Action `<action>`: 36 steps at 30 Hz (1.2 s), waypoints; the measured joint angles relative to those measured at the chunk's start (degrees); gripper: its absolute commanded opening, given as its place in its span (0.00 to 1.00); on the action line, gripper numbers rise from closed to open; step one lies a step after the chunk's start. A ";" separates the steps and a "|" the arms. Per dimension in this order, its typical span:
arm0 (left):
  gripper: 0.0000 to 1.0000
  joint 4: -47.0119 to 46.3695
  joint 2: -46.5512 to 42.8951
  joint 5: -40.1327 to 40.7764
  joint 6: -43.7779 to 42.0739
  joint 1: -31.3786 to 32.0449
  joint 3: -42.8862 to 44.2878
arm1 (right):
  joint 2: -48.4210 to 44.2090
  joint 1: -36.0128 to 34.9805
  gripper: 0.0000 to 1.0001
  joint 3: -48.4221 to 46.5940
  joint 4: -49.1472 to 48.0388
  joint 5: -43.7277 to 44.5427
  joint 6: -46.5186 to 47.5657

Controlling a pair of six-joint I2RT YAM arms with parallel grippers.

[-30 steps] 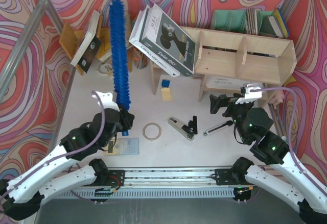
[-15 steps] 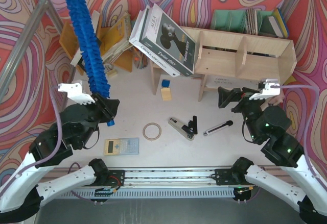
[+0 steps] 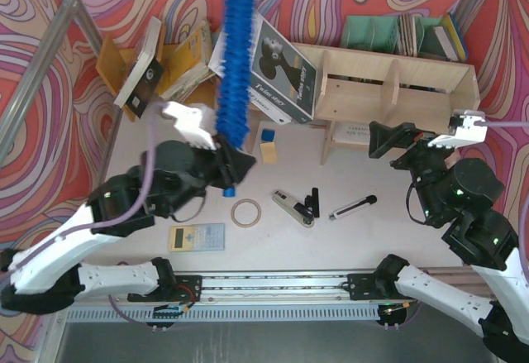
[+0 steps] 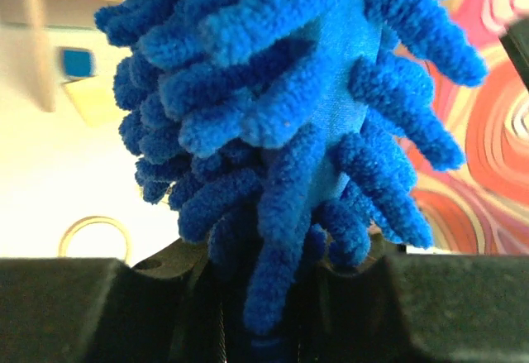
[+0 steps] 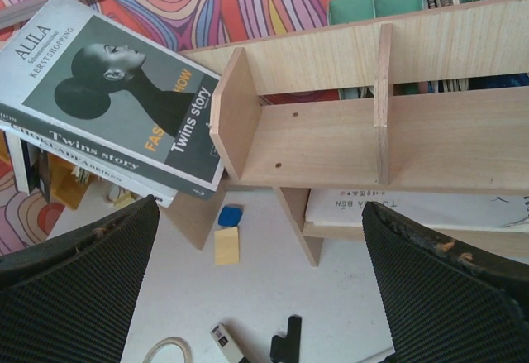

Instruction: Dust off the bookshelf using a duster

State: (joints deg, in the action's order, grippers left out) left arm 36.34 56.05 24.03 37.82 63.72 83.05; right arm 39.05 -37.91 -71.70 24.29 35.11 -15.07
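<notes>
gripping duster (image 3: 238,57) upright in left claw (image 3: 234,167), clear of bookshelf (image 3: 397,90); right claw (image 3: 401,141) wide, empty; pickup done, all dusting left.

You have the bright-blue fluffy duster (image 3: 235,57) raised nearly upright, its tip running off the top of the overhead view. Your pale plywood bookshelf (image 3: 413,102) stands to its right, two tiers with upright dividers.

Swirl-patterned walls (image 3: 33,16) — red, pink, purple — ring a pale table (image 3: 273,251); metal frame (image 3: 44,61), seemingly aluminium.
</notes>
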 measured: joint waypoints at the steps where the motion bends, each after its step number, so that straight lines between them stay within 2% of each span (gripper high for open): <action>1: 0.00 -0.15 1.95 1.09 -0.81 2.82 1.03 | 0.13 0.00 0.99 -0.44 0.13 0.24 0.00; 6: 0.00 -3.26 10.38 3.54 -4.44 12.00 6.03 | 0.87 0.00 0.99 -1.73 0.55 1.07 0.04; 12: 0.00 -7.28 17.40 4.39 -5.25 15.85 8.52 | 2.40 0.00 0.99 -4.96 0.92 2.80 0.28; 22: 0.00 -5.44 28.24 4.33 0.11 15.98 5.68 | 2.49 0.00 0.99 -6.78 0.92 3.85 0.39; 32: 0.00 1.99 40.24 4.98 5.73 12.70 19.02 | 1.95 0.00 0.99 -6.78 1.64 4.02 -0.02; 36: 0.00 2.19 42.91 5.29 6.58 10.47 20.92 | 0.68 0.00 0.99 -6.75 2.08 4.55 -0.02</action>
State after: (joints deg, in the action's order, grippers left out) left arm 38.52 98.96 29.32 44.40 74.19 103.96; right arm 39.72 -37.91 -78.46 26.37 39.66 -15.09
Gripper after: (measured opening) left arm 0.344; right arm 0.987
